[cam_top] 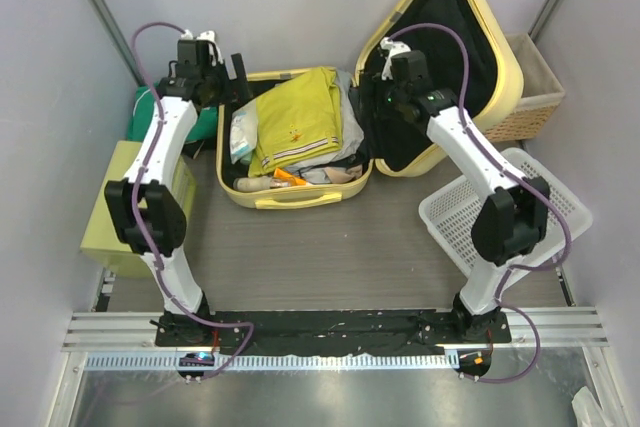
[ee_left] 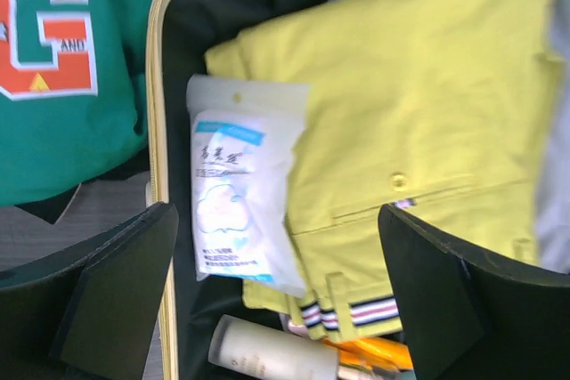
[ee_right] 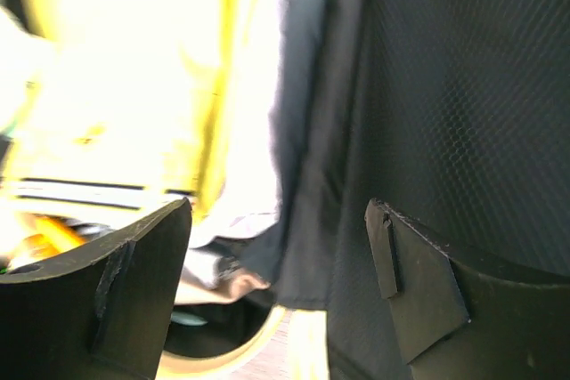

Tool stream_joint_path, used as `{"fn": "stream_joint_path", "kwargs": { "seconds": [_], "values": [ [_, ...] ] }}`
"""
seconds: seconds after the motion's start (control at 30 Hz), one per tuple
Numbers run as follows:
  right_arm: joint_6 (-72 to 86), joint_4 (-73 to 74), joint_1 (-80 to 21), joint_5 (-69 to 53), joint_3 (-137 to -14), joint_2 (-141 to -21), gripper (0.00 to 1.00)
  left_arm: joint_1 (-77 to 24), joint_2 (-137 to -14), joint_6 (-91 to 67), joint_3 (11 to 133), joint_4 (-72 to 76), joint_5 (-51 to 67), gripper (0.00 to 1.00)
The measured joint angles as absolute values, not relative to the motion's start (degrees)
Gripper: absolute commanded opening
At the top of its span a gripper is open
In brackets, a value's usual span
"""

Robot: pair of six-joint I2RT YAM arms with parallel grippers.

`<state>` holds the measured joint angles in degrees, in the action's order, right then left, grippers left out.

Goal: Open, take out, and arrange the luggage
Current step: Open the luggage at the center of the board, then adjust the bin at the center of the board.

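The pale yellow luggage [cam_top: 300, 199] lies open on the table, its lid [cam_top: 508, 67] tilted up on the right and showing the black lining [ee_right: 463, 86]. Inside lie a folded yellow-green garment [cam_top: 300, 122] [ee_left: 401, 113], a white packet [ee_left: 240, 193], a pale bottle [ee_left: 276, 358] and an orange item [cam_top: 288, 178]. My left gripper [cam_top: 238, 79] [ee_left: 276, 220] hangs open over the case's back left corner, above the packet, holding nothing. My right gripper [cam_top: 368, 97] [ee_right: 278, 211] stands open at the hinge side, between the packed clothes and the lid, with nothing between its fingers.
A green garment with a large orange G [ee_left: 53, 60] lies just left of the case. A yellow-green box [cam_top: 125, 212] sits at the left. A white slatted basket [cam_top: 500, 212] stands at the right, and a wicker basket [cam_top: 535, 97] behind the lid.
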<state>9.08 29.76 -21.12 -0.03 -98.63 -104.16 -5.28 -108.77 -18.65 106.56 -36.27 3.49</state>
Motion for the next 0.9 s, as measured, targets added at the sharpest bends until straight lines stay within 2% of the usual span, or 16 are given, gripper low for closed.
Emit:
{"fn": "stream_joint_path", "kwargs": {
  "seconds": [0.2,0.4,0.67,0.9],
  "values": [
    [10.8,23.1,-23.8,-3.6,-91.2,-93.0,0.86,-6.1,-98.4,-16.3,106.0,-35.5,3.5,1.0],
    [12.3,20.3,-28.7,-6.8,-83.1,-85.3,0.87,-5.5,-91.7,-15.3,97.8,-35.4,3.1,1.0],
    [12.1,27.0,-30.9,-3.7,-70.7,-73.1,0.88,-4.4,-89.3,-15.6,86.8,-35.3,4.0,1.0],
    [15.2,29.2,-30.7,-2.1,-66.5,-69.7,0.82,-4.4,-88.0,-15.6,84.9,-34.0,7.7,1.0]
  ]
}}
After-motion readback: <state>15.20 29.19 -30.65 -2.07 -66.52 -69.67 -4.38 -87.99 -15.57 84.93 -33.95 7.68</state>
